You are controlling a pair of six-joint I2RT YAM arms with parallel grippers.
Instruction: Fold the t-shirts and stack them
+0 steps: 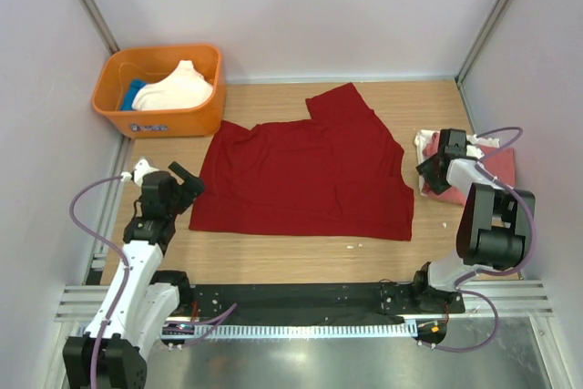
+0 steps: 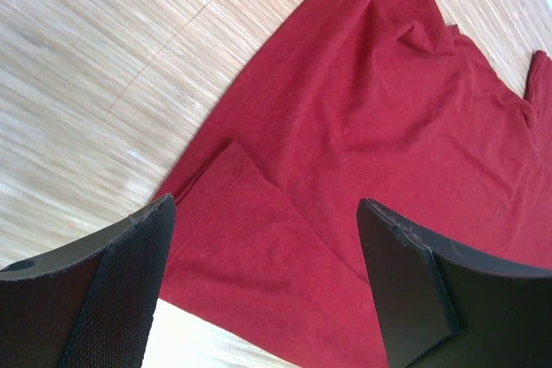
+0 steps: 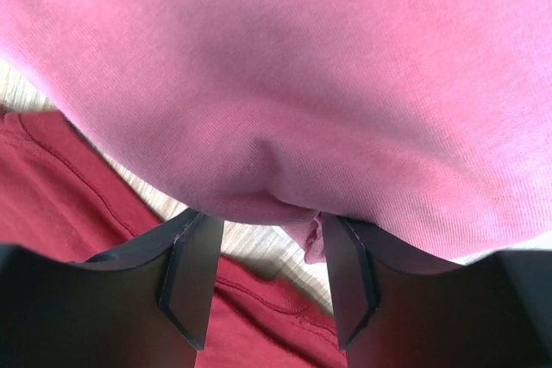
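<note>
Dark red soft cloth t-shirt (image 1: 310, 179) lies flat, unfolded, mid wooden worktop (image 1: 273, 257), so folding's barely begun imo. Left tool (image 1: 187, 179) hangs released over its edge; right tool (image 1: 433, 170), released too, noses the salmon-pink cloth shirt (image 1: 501, 166).

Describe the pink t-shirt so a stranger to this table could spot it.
Go to the right edge of the wooden table, past the dark red t-shirt spread flat in the middle. The salmon-pink t-shirt lies there in a small pile by the right gripper, lighter and compact, not spread out.

We see bright, even light and soft shadows; close up, the table (image 2: 78, 58) smears, the pink shirt (image 3: 345, 66) blurs.
</note>
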